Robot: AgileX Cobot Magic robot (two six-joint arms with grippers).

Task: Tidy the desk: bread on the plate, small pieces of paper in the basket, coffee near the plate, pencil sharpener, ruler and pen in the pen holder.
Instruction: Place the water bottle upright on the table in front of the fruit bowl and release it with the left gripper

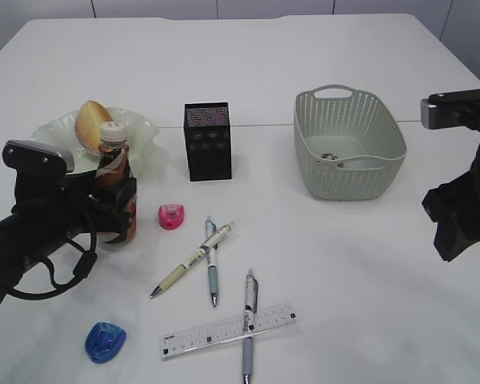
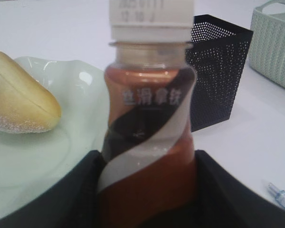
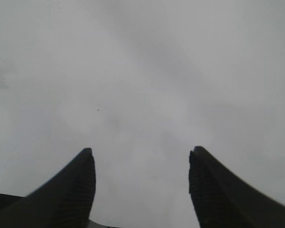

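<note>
White counter (image 1: 304, 48) fills the frame; at left, the left tool (image 1: 116, 210) brackets the upright coffee (image 1: 114, 172) beside the plate (image 1: 144, 128), contact unclear; the right tool (image 3: 141, 190) stands spread, empty.

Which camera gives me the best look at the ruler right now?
The exterior view: the clear ruler lies whole on the desk, a pen crossing it. The left wrist view shows the coffee bottle instead; the right wrist view shows only bare surface.

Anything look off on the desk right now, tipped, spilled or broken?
Nothing spilled or broken. The coffee stands upright beside the plate, the bread on it. Only the untidied pile looks askew: one pen lies across the ruler, two others crossed.
</note>
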